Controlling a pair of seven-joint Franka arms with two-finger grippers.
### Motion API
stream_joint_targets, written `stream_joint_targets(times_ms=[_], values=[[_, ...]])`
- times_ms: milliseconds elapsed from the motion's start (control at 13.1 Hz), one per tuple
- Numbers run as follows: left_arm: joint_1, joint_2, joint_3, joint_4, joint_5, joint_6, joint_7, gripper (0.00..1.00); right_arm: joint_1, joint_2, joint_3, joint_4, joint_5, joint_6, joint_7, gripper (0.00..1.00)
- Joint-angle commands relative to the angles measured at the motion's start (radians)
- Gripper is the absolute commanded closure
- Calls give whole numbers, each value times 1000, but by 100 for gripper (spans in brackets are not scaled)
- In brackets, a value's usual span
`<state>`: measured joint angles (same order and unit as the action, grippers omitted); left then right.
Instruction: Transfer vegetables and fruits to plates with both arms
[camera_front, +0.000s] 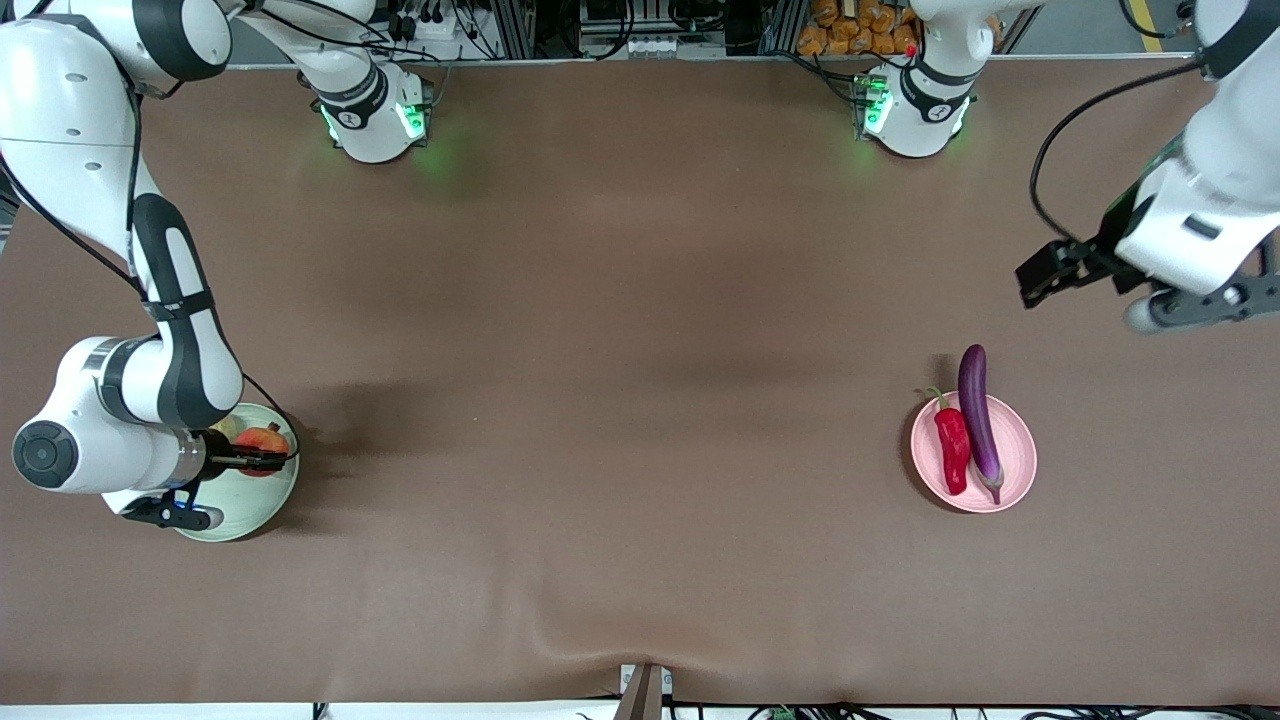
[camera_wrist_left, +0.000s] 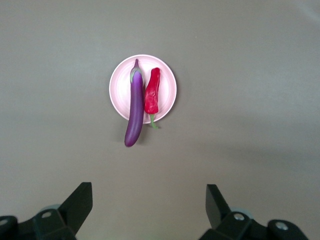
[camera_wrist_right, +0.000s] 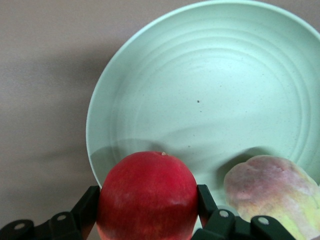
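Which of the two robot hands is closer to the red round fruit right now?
The right one. The right gripper is shut on the red round fruit over the green plate. The left gripper hangs open, high above the table near the pink plate.

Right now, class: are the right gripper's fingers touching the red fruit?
Touching. The right wrist view shows both fingers pressed against the red fruit, no gap on either side.

The right arm covers part of the green plate; the ribbed fruit there, cut off by the right wrist view's edge, perhaps touches the rim.
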<state>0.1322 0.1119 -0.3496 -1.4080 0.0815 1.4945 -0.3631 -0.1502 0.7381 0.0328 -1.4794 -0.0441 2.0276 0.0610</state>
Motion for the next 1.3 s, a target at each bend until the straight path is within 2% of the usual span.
stream_joint_targets(times_ms=[0, 77, 230, 460, 536, 613, 766, 920, 996, 1073, 1226], values=[[-96, -55, 150, -37, -60, -37, 29, 0, -14, -17, 9, -3, -19, 2, -52, 0], [-144, -66, 205, -49, -62, -46, 29, 0, -14, -19, 10, 8, -16, -1, -50, 0], [-161, -106, 227, -93, -71, -46, 33, 0, -12, -29, 13, 55, -16, -62, -52, 0], [-204, -176, 279, -198, -77, -16, 33, 0, 7, -29, 21, 297, -14, -356, -52, 0], [-207, -207, 282, -225, -77, -16, 32, 0, 15, -37, 22, 345, -11, -418, -50, 0], [-207, -240, 282, -261, -77, -8, 32, 0, 12, -64, 22, 355, -11, -438, -55, 0], [-209, -255, 287, -266, -77, -3, 32, 0, 9, -179, 18, 352, -2, -445, -59, 0], [-226, -256, 291, -263, -75, -3, 32, 0, 5, -288, 18, 341, 0, -533, -78, 0], [-226, -249, 291, -259, -71, 4, 33, 0, -9, -333, 18, 323, 35, -567, -78, 0], [-224, -244, 288, -255, -72, 9, 35, 0, -23, -395, 10, 276, 62, -546, -73, 0], [-224, -241, 284, -255, -72, 10, 35, 0, -58, -520, 9, 170, 64, -553, -84, 0]])
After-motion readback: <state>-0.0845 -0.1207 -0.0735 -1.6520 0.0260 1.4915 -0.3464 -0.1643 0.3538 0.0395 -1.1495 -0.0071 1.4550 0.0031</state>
